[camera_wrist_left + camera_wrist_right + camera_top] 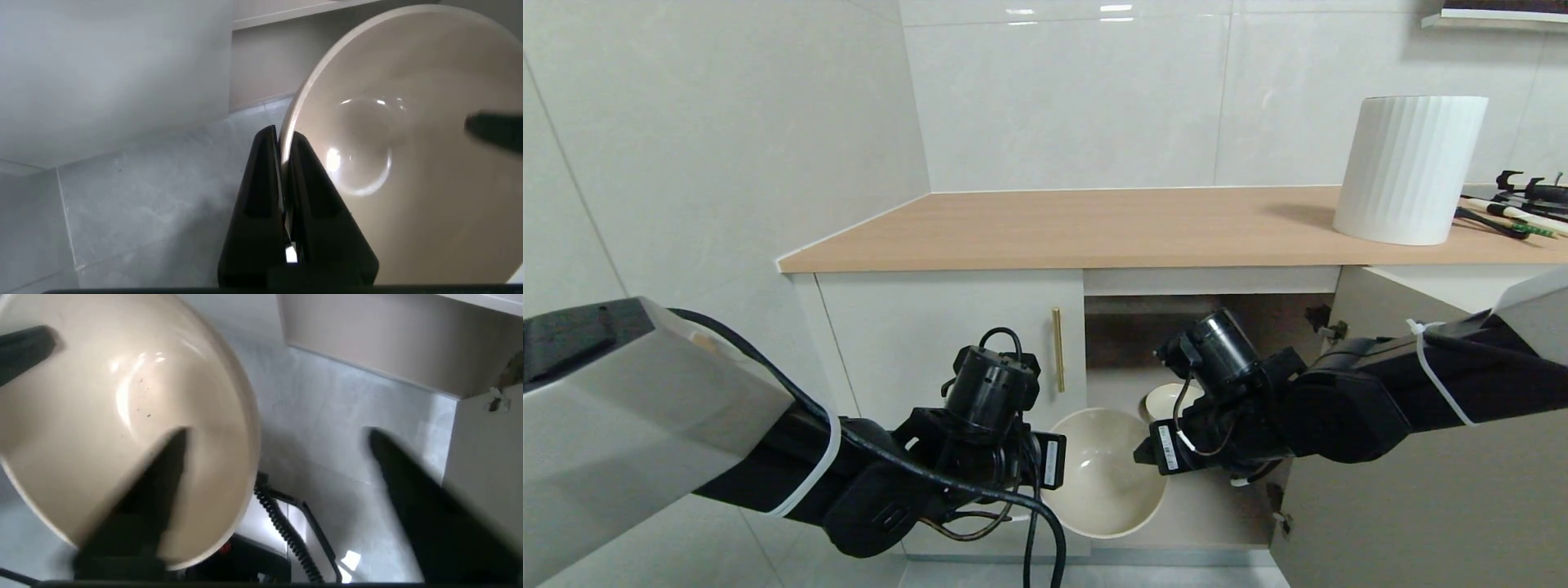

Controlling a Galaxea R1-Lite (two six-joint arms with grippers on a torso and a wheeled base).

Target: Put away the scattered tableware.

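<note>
A large cream bowl (pixel 1107 474) hangs in front of the open lower cabinet, low above the floor. My left gripper (pixel 1049 459) is shut on its rim on the left side; in the left wrist view the fingers (pixel 263 175) pinch the bowl (pixel 409 122) edge. My right gripper (pixel 1158 456) is at the bowl's right side and stands open. In the right wrist view one finger (pixel 147 498) lies over the bowl (pixel 98 400) interior and the other is outside the rim. A smaller cream bowl (pixel 1166 398) sits inside the cabinet behind.
The cabinet's right door (pixel 1413 490) stands open; the left door with a brass handle (pixel 1058 349) is closed. On the wooden countertop (pixel 1094 229) stand a white ribbed container (pixel 1409 167) and some utensils (pixel 1515 214) at the far right. Walls close in on the left.
</note>
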